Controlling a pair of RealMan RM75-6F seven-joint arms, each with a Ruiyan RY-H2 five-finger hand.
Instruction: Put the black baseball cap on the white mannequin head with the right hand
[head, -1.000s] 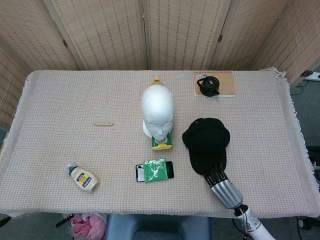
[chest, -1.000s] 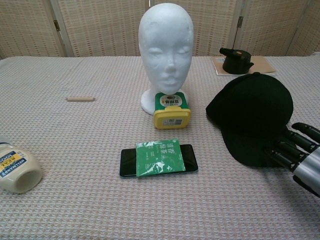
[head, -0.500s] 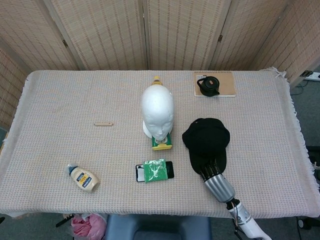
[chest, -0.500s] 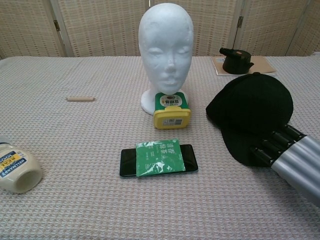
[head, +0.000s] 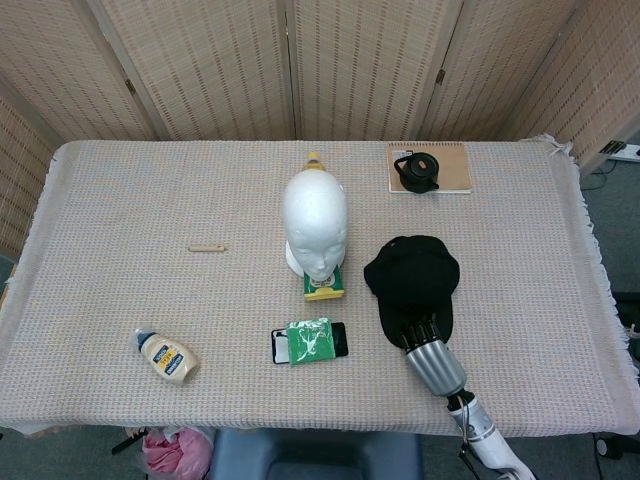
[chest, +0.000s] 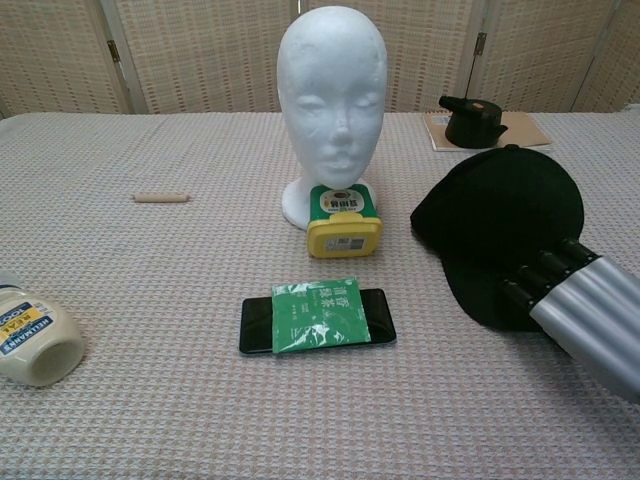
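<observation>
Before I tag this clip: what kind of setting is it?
Probably a staged lab workspace, not a home: a cloth-covered table fenced by folding woven screens, with unrelated props laid out, such as a foam mannequin head, a mayonnaise bottle and a black cap.

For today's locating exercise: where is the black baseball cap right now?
In the head view, the black baseball cap lies on the table, right of the white mannequin head, with the right hand on its brim.

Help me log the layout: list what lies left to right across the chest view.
Mayonnaise bottle → wooden stick → phone → mannequin head → black cap → right robot hand.
</observation>
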